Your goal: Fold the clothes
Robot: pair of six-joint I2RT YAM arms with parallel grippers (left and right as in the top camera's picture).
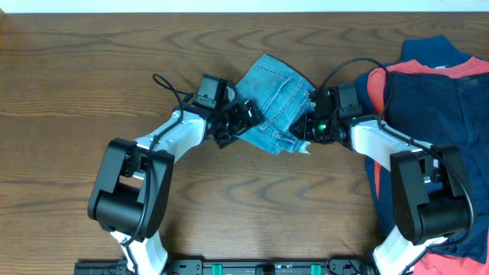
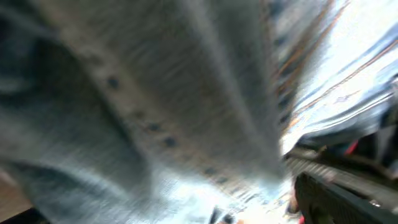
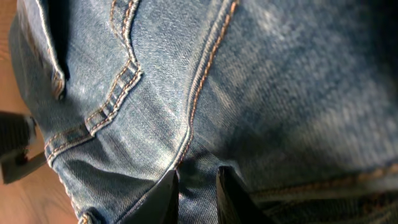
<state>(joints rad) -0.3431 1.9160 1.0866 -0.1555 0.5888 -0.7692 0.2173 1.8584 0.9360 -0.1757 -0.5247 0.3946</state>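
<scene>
The light-blue jeans (image 1: 273, 105) lie bunched in a small folded bundle at the table's middle. My left gripper (image 1: 240, 121) is at the bundle's left edge. Blurred denim (image 2: 155, 106) fills the left wrist view and the fingers are open. My right gripper (image 1: 307, 124) is at the bundle's right edge. In the right wrist view its two fingers (image 3: 198, 190) are close together, pinching a fold of denim (image 3: 205, 93) beside an orange-stitched seam.
A pile of dark navy garments (image 1: 451, 114) with a red-orange shirt (image 1: 428, 72) lies at the table's right side, just behind the right arm. The brown wooden table (image 1: 92, 84) extends to the left.
</scene>
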